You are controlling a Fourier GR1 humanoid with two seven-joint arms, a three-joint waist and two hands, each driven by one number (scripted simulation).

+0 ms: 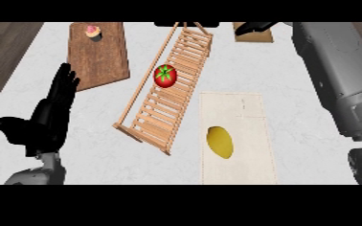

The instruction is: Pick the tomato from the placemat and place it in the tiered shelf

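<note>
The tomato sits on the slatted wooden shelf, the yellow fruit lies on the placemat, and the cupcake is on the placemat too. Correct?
Not quite. In the head view the cupcake stands on the dark wooden board, not on the placemat. The tomato on the slatted wooden shelf and the yellow fruit on the placemat are right.

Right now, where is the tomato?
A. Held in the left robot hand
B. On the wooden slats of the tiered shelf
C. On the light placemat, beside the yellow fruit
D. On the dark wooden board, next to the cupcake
B. The tomato rests on the slats of the tiered shelf, while only the yellow fruit lies on the placemat, and the left robot hand is open and holds nothing.
</note>
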